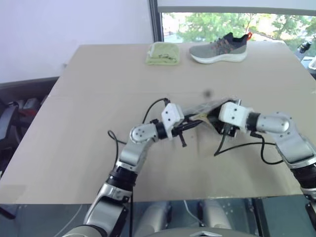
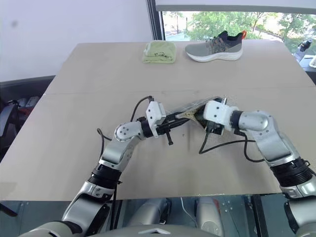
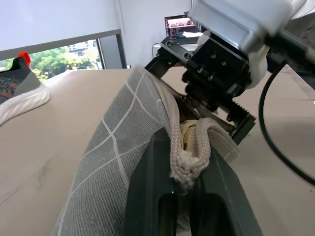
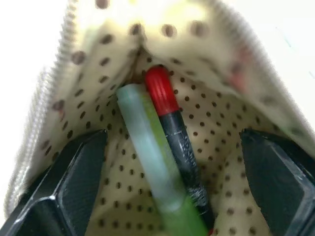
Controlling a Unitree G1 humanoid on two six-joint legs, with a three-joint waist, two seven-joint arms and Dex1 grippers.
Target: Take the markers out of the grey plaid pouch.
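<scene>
The grey plaid pouch (image 1: 210, 106) is held up off the tan table (image 1: 98, 98), stretched between the 2 arms near the middle of the tabletop; its open mouth faces the right gripper (image 4: 172, 187). The left gripper (image 3: 189, 194) is clenched on the pouch's zipper edge, its 2 dark fingers (image 3: 147, 196) pinching the pale braided rim, with the grid-lined grey fabric draped over one side. The right gripper is spread wide and grasps nothing; its 2 black fingers (image 4: 74, 172) sit inside the mouth of the pouch, one against each side of the cream lining (image 4: 221, 142) with dark dots. The 2 markers lie side by side in the pouch between those fingers, touching neither of them; the red marker (image 4: 170, 128) has a red cap and a black barrel, and the pale green marker (image 4: 147, 152) lies just beside it, touching along its length. At the far edge of the table, well apart from the pouch, a folded yellow-green cloth (image 1: 162, 53) lies beside a grey sneaker (image 1: 219, 48) with a white sole; beyond them a window (image 1: 237, 22) shows green trees.
</scene>
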